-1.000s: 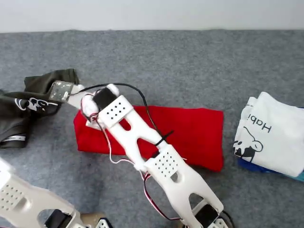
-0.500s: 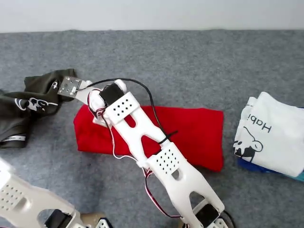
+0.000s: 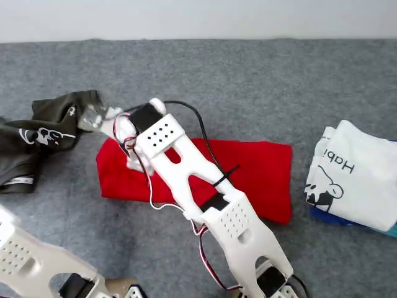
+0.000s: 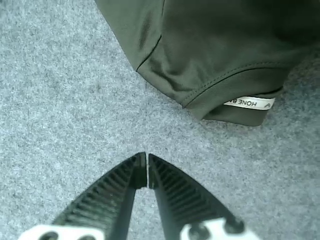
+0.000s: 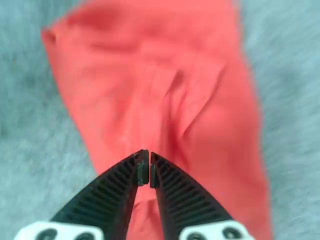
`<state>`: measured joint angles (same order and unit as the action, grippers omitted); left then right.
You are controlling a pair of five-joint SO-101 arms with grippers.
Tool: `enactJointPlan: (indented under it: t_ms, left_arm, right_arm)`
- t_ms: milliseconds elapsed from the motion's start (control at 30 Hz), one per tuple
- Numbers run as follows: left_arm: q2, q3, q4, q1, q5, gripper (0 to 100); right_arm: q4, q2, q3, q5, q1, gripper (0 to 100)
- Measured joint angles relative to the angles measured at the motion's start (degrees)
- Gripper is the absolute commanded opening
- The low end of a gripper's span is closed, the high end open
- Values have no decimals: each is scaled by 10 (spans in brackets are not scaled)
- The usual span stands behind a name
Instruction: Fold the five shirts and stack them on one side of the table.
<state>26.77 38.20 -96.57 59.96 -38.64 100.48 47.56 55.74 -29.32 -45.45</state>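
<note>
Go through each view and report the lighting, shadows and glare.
High view: soft, even light, a faint shadow under the right arm on the red shirt, no glare on the white shirt. Left wrist view: a thin shadow on the table along the dark shirt's hem. Right wrist view: the red shirt's creases softly shaded, no glare.

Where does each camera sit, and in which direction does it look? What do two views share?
High view: fixed above the table, looking down on red shirt, dark shirt and folded stack; right arm and left arm show.
Left wrist view: on the left arm, facing down at the dark shirt's hem; shut left gripper shows.
Right wrist view: on the right arm, facing down at the red shirt; shut right gripper shows.
Shared: high and left wrist, the dark shirt; high and right wrist, the red shirt.
</note>
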Motion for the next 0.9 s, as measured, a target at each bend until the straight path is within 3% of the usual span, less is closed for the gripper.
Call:
enactJointPlan:
  t_ms: [100,367,667,900]
  left_arm:
    - [0,0,0,-2,0,15]
    - [0,0,0,-11,0,15]
    - [0,0,0,-11,0,15]
    - [0,0,0,-11,0,15]
  right_arm:
    - [-4,1,-69,0,13,10]
    - [-57,34,-75,1,78,10]
    - [-23,33,55,0,44,10]
    - [-72,78,60,0,37,10]
